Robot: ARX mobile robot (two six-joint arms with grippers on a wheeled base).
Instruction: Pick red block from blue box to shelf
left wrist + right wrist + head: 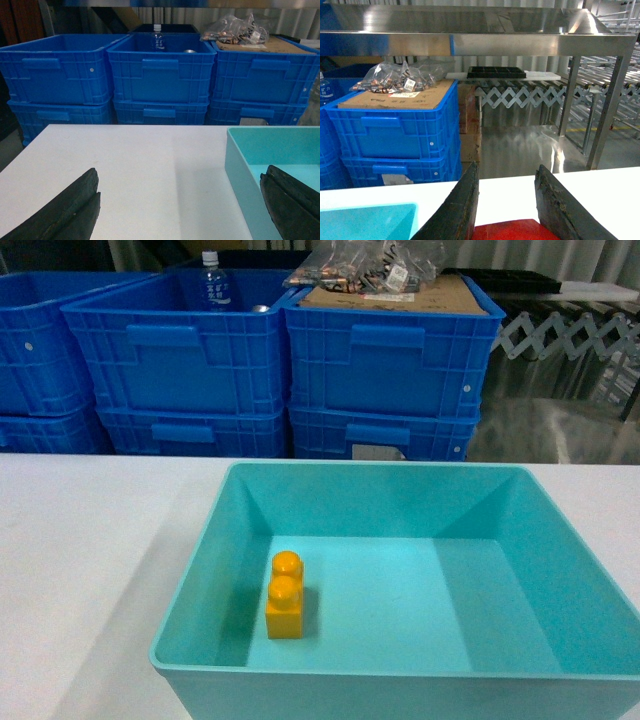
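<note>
The red block shows only in the right wrist view, low between the two dark fingers of my right gripper, which is shut on it above the white table. Ahead of and above that gripper stands the stainless-steel shelf. The blue box sits on the table in the head view, and its corner lies to the left of the right gripper. My left gripper is open and holds nothing, over the table beside the left wall of the blue box. Neither gripper appears in the head view.
A yellow-orange two-stud brick lies inside the box. Stacked dark blue crates stand behind the table, one holding a bottle, another topped with cardboard and a bag of small parts. A folding lattice barrier stands under the shelf.
</note>
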